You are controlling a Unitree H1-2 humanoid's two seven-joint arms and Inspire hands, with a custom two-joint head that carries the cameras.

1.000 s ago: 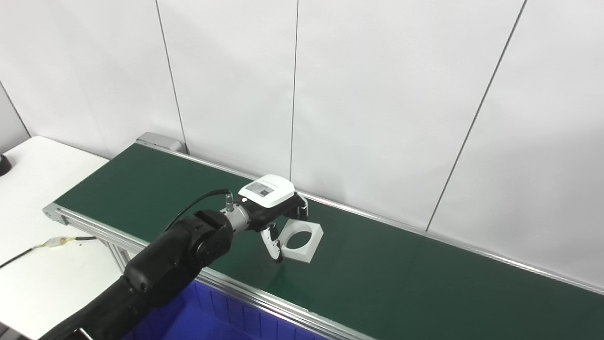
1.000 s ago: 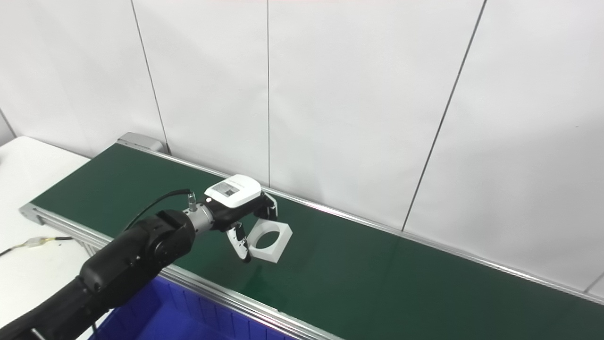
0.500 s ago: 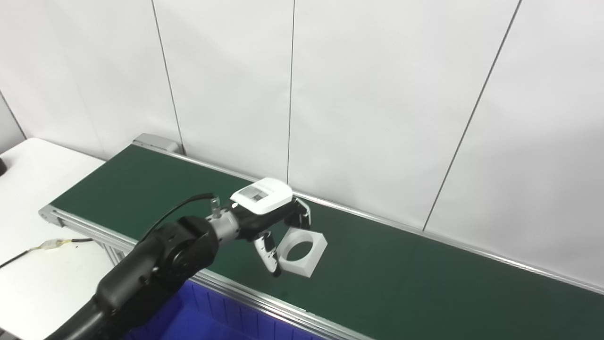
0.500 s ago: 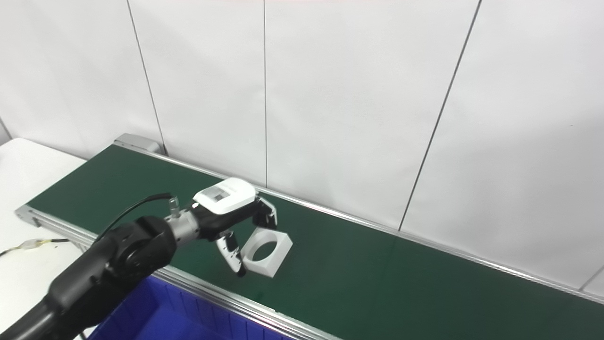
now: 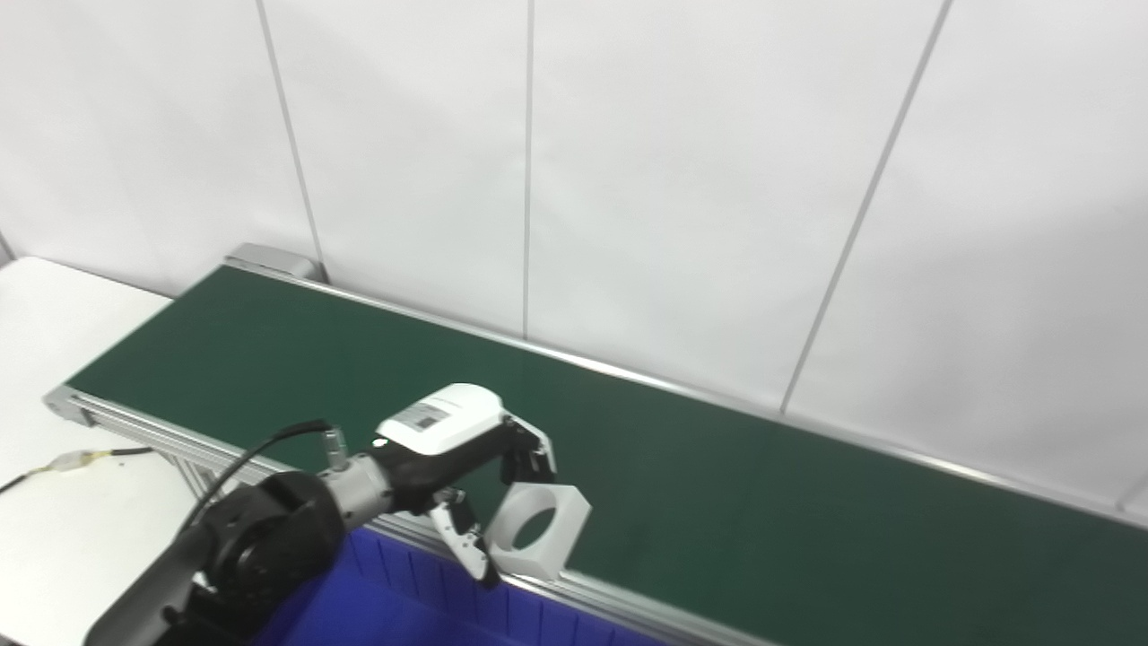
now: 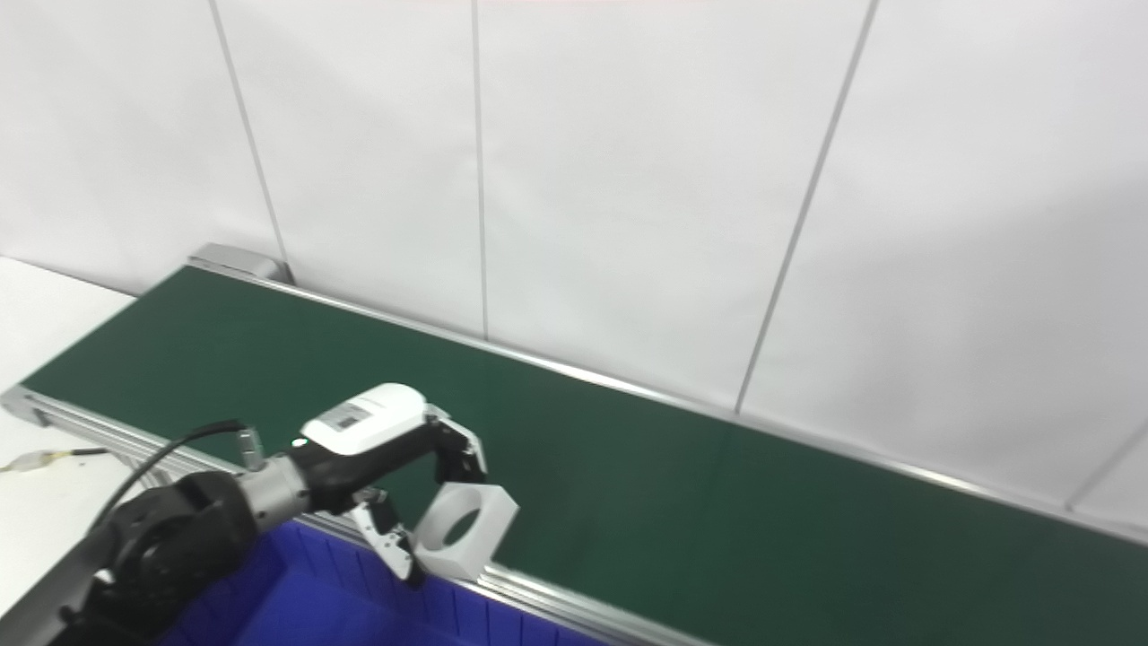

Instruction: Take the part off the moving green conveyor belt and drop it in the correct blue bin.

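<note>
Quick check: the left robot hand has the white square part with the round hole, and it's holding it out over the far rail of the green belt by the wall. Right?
Not quite. The left robot hand does hold the white square part with the round hole, but at the near rail of the green belt, next to the blue bin, not the far rail by the wall. The left eye view shows this.

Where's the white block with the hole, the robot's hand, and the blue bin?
white block (image 5: 558, 519), left eye view, right face
left hand (image 5: 448, 429), left eye view, white back
blue bin (image 6: 296, 603), right eye view, inner wall
</note>
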